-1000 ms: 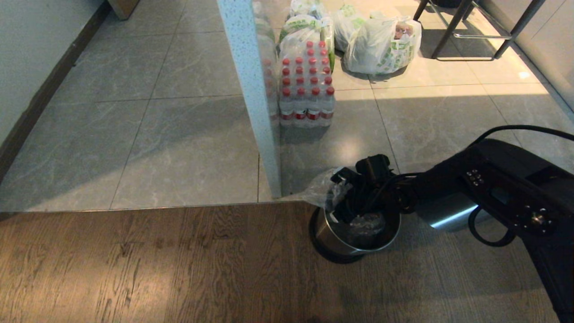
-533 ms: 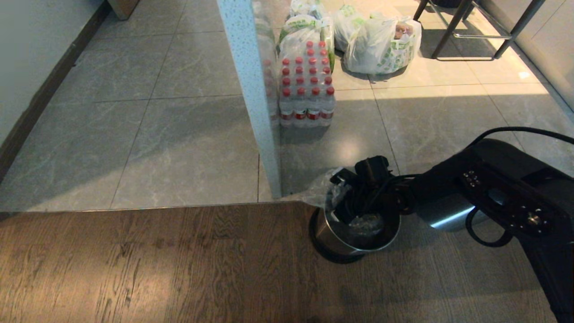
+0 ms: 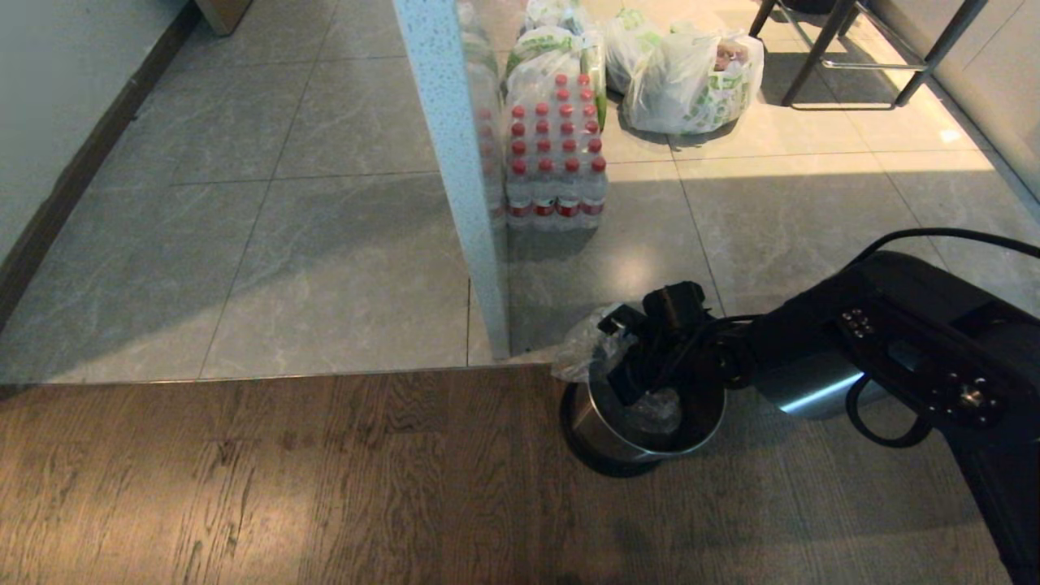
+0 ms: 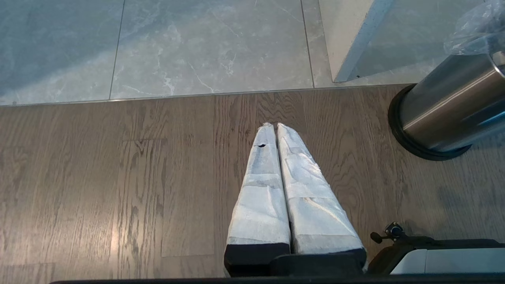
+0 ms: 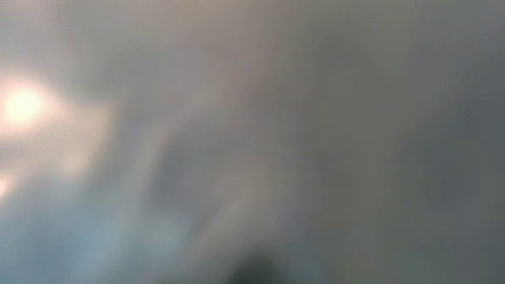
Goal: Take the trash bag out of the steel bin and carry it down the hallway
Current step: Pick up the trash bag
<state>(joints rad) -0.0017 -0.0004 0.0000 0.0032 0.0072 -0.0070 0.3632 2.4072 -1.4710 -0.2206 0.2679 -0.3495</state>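
Trash bag (image 3: 587,351) plastic spills over the far rim of the steel bin (image 3: 597,426), and the rest of it sits down inside, right under the right gripper (image 3: 630,390), so it has not come out yet.

Largest near that claw is the wooden floor below it, with grey tiles beginning just beyond. A speckled partition (image 3: 455,162) ends a little past the claw, toward the robot's left. Well beyond it stands a shrink-wrapped pack of red-capped water bottles (image 3: 555,154), and farther still white grocery bags (image 3: 691,77) with green print, all parked out of the reach path.

The bin stands upright directly beneath the claw, its open mouth giving the arm a straight way in from the robot's right. The claw is plunged into that mouth, jaws clenched; it looks to be pinching the loose plastic, though the right wrist view is smothered and shows nothing clear. Gripping the gathered top would let the bag lift as one bundle.

The left gripper (image 4: 275,128) hangs idle over the wood, well to the left of the working claw, padded fingers (image 4: 260,189) pressed together on nothing.
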